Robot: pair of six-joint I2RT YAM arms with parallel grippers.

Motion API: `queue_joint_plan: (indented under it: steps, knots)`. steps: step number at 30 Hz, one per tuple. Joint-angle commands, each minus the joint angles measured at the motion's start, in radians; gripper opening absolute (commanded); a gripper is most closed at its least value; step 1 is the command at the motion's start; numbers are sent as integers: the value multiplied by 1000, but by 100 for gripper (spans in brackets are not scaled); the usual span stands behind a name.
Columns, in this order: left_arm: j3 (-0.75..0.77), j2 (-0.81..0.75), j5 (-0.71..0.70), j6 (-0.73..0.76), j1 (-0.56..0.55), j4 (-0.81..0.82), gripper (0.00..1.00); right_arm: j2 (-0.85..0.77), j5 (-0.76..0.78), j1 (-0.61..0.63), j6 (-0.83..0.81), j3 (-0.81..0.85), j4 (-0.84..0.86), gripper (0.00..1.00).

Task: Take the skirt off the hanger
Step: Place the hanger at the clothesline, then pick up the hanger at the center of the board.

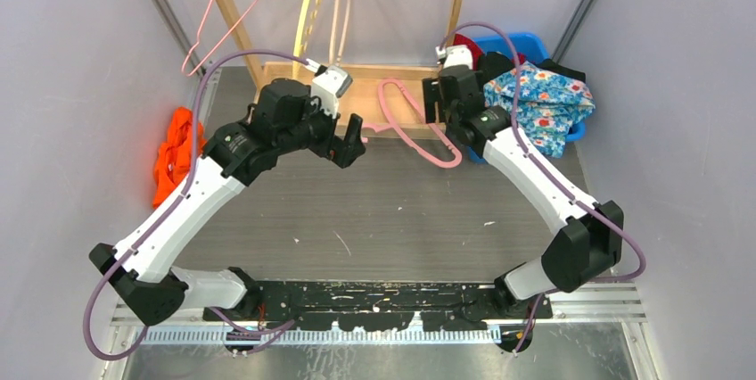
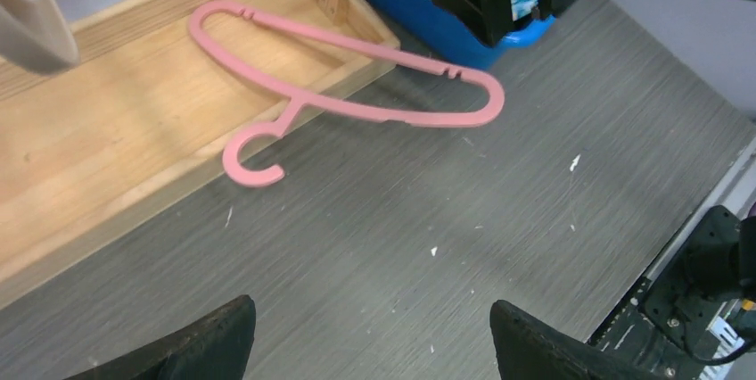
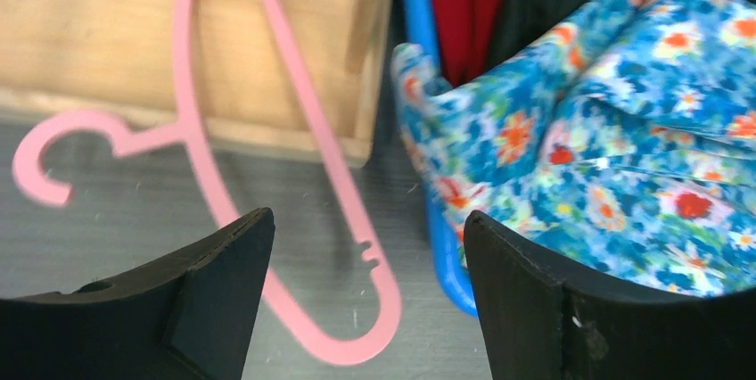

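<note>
The flowery skirt (image 1: 546,102) is heaped on the blue bin (image 1: 533,41) at the upper right, just right of the right pincer (image 3: 365,219). The bare pink hanger (image 3: 319,130) lies slanted between it and the left pincer (image 2: 373,309). Both pincers are spread wide, holding nothing.

Left tool (image 2: 370,316) gaping, right tool (image 3: 367,224) parted

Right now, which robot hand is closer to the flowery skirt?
Right. The right gripper hangs just beside the flowery skirt, above the pink hanger. The left gripper is farther away, on the hanger's other side.
</note>
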Motion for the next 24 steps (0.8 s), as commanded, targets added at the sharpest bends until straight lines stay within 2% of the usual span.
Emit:
queue_joint_plan:
  steps: [1, 4, 13, 24]
  knots:
    - [-36, -71, -62, 3, 0, 66, 100, 7, -4, 107, -72, 6, -67, 82]
    - [-49, -73, -62, -8, 0, 72, 100, 33, -8, 156, -82, -5, -85, 82]
    - [-99, -123, -91, -34, -1, 75, 100, 144, -80, 163, -33, -74, -48, 81]
    - [-88, -109, -86, -34, -1, 80, 100, 297, -72, 174, -14, -40, -25, 80]
